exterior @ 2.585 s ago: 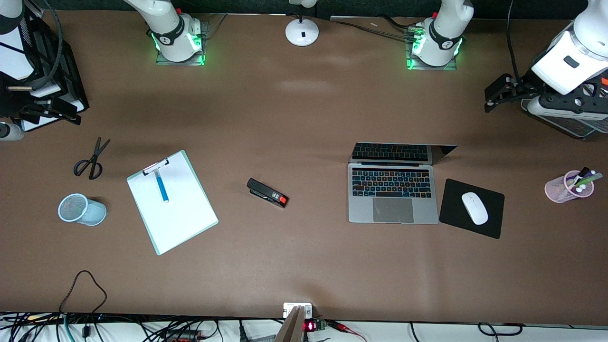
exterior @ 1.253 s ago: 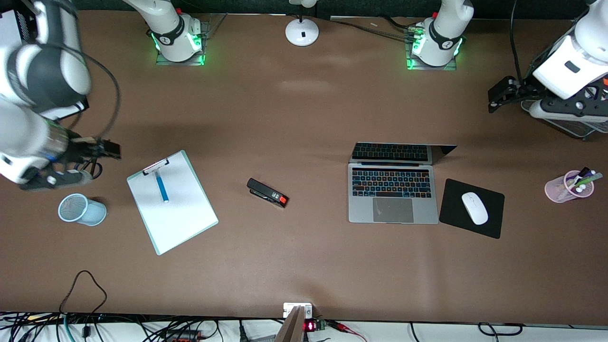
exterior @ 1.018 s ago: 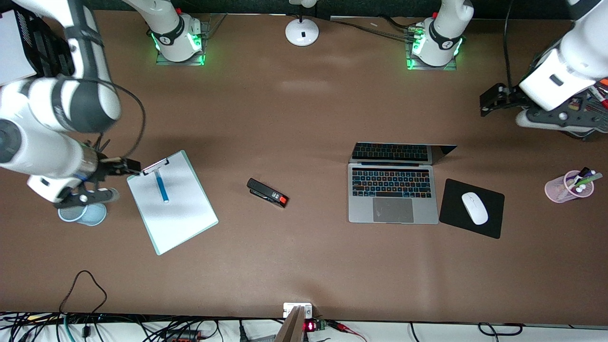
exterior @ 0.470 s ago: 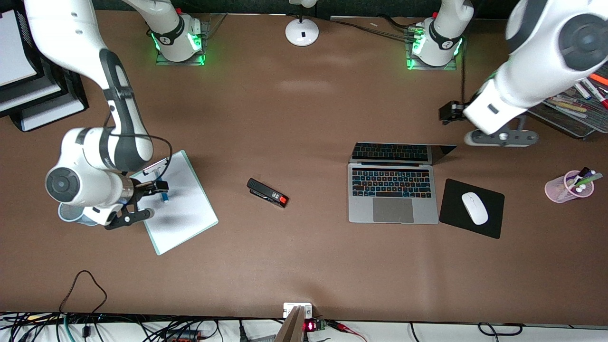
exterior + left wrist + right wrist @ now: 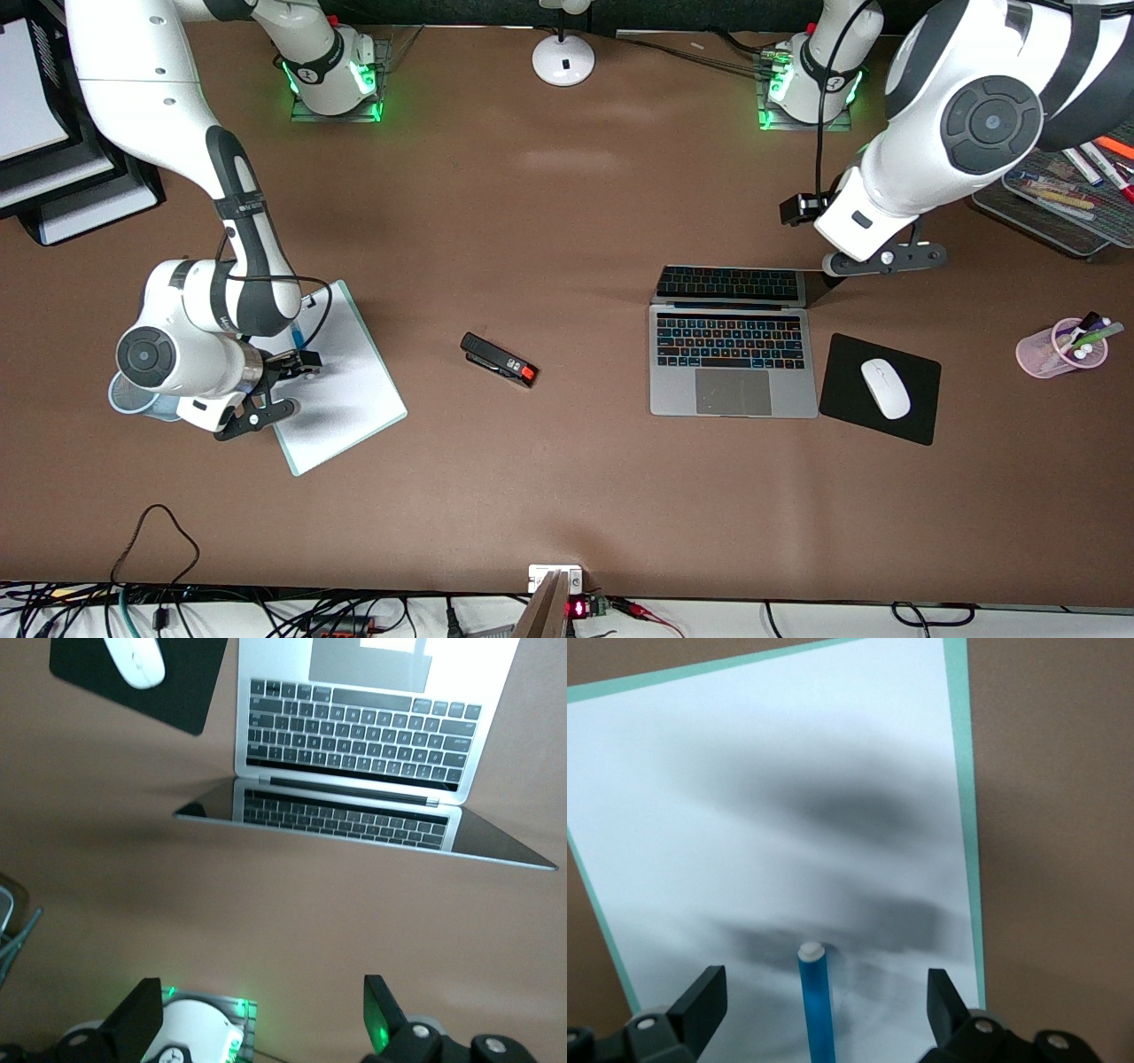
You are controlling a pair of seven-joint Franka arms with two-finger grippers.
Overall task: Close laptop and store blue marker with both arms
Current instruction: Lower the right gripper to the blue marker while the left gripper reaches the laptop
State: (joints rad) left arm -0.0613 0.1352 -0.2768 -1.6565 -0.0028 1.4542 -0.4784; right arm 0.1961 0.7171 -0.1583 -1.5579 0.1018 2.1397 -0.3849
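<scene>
Nothing completed yet. The laptop (image 5: 733, 350) stands open on the desk; the left tool (image 5: 261, 1028), fingers wide, hovers over its lid edge. The blue marker (image 5: 816, 1010) lies on the clipboard (image 5: 350, 416), below the right tool's (image 5: 824, 1014) wide-spread fingers, not yet gripped.

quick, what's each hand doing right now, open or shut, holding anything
Left hand: open, empty, over the table by the laptop lid.
Right hand: open above the blue marker on the clipboard, not gripping.
</scene>
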